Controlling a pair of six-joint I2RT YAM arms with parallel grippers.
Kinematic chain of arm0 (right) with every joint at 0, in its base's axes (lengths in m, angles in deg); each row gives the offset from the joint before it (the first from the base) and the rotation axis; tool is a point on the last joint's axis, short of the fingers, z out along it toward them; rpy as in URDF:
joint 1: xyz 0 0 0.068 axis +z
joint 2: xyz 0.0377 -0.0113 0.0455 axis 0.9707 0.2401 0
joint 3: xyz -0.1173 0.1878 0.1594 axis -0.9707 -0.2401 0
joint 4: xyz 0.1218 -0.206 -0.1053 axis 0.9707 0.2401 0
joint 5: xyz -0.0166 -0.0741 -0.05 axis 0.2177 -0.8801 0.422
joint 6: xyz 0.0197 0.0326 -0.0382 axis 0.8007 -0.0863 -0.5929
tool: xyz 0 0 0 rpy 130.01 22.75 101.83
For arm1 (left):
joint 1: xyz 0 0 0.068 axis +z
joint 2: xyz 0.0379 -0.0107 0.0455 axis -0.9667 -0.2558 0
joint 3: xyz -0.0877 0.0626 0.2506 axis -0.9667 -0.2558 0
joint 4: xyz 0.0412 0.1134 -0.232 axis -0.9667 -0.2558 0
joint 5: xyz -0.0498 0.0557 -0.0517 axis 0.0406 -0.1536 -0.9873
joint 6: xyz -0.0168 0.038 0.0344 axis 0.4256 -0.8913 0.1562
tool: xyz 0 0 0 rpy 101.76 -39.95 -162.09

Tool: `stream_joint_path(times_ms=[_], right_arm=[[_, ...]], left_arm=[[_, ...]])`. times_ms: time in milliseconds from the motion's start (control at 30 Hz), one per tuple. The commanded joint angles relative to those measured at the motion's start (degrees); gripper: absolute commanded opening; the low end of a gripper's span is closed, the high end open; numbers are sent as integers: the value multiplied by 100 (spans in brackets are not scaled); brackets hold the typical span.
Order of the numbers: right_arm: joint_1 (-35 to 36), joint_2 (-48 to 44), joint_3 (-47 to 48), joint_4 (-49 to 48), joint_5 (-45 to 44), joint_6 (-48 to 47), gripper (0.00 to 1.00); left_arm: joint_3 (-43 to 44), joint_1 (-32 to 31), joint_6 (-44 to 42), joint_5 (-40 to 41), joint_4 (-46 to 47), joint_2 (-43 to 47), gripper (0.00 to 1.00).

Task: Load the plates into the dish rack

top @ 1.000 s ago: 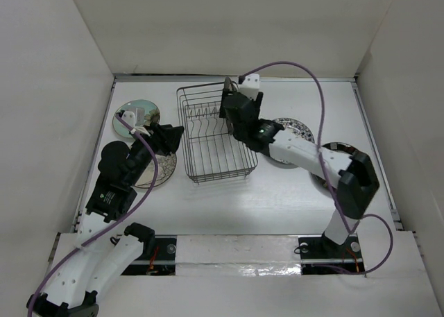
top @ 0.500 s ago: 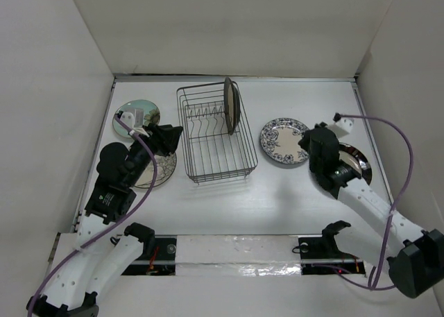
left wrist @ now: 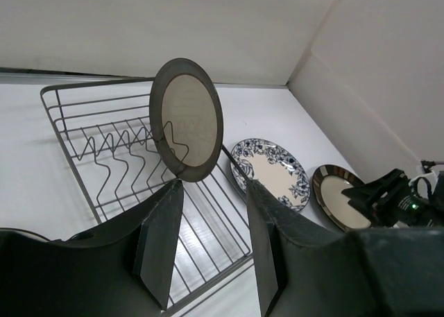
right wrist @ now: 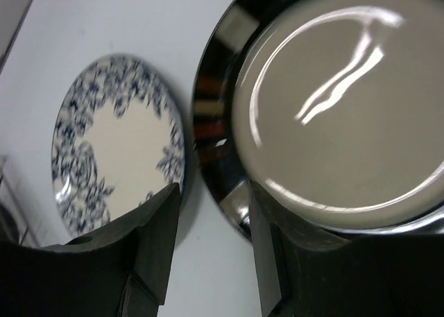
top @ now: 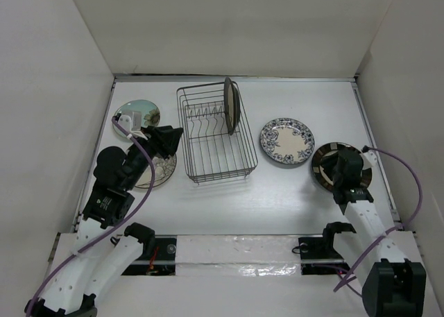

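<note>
One grey plate (left wrist: 186,119) stands upright in the rack (top: 208,157); the others lie flat on the worktop (top: 277,199). The step in hand looks like fetching the dark plate (right wrist: 340,102). The right fingers (right wrist: 158,241) are partly open and empty over its rim, beside the floral plate (right wrist: 114,150), perhaps not touching it. Next they need to lower, pinch the rim and tip it up. The left fingers (left wrist: 161,237) are parted too, holding nothing, facing the rack.

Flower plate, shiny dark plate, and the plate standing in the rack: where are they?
blue-floral plate (top: 286,141), top external view, cream centre.
dark-rimmed plate (right wrist: 340,102), right wrist view, glossy centre.
grey-brown plate (left wrist: 187,119), left wrist view, upright face.
</note>
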Motion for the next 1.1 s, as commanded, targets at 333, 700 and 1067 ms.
stream_joint_path(times_ms=[333,700,1067], right_arm=[[2306,269,-346,-997,-109,1661,52],[2641,1596,-416,-1963,-566,2672,59],[2624,3407,-118,-3256,-698,3410,57]], left_arm=[[-3,-33,53,-99,253,40,40],[-3,-33,71,-134,271,22,40],[-12,-33,71,-134,271,-57,40]])
